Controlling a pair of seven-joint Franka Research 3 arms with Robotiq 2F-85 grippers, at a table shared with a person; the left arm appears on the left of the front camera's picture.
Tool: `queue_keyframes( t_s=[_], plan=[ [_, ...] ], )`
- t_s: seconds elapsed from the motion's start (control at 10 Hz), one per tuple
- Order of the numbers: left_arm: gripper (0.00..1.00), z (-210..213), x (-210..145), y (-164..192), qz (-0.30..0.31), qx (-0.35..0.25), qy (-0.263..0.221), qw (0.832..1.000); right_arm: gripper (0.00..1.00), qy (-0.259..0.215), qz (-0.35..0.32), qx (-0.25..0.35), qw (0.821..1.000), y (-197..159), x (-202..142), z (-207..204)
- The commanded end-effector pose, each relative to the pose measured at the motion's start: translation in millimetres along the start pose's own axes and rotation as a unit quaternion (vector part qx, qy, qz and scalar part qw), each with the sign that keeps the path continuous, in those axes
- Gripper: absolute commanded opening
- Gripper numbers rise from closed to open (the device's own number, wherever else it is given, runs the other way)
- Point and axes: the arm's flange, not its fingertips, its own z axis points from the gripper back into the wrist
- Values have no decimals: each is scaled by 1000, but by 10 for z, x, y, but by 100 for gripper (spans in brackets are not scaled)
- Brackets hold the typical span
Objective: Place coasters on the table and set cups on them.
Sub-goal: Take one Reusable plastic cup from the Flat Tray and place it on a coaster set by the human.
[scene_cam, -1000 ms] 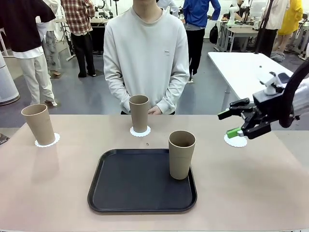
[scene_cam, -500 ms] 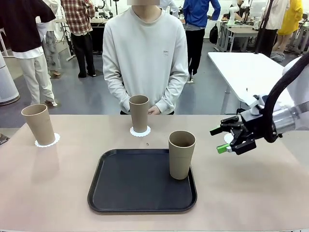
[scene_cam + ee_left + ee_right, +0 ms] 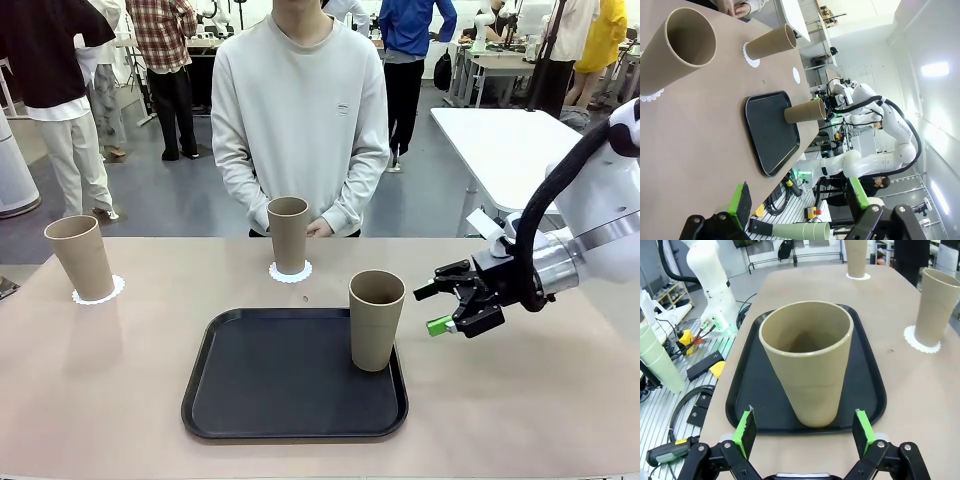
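Cup (image 3: 807, 370) beside open right gripper (image 3: 805, 432)

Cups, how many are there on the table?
3. One cup stands on a doily at the far left, one cup on a doily in front of the person, and one cup on the black tray.

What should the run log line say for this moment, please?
right claw: open, beside tray cup | left claw: open, idle | two cups on coasters: left cup, far cup | tray: one cup left
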Motion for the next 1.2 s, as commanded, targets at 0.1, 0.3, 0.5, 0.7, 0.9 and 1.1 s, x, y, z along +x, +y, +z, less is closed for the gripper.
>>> queue_keyframes(
  t_s=[0.1,0.3,0.5,0.7,0.9,1.1],
  plan=[
    [100,6,-7,-1,-3,-2,-6,1000,100,-28,4,2,1000,-84,-48,-180],
    [100,6,-7,-1,-3,-2,-6,1000,100,-22,-6,-27,999,-68,-40,-152],
    [100,6,-7,-1,-3,-2,-6,1000,100,-12,-6,6,1000,-25,-30,-128],
    [100,6,-7,-1,-3,-2,-6,1000,100,-12,-6,6,1000,-25,-30,-128],
    [100,6,-7,-1,-3,-2,-6,1000,100,-18,-12,-7,1000,-81,-69,-158],
    [100,6,-7,-1,-3,-2,-6,1000,100,-20,-6,-3,1000,-133,-109,-248]
  ],
)
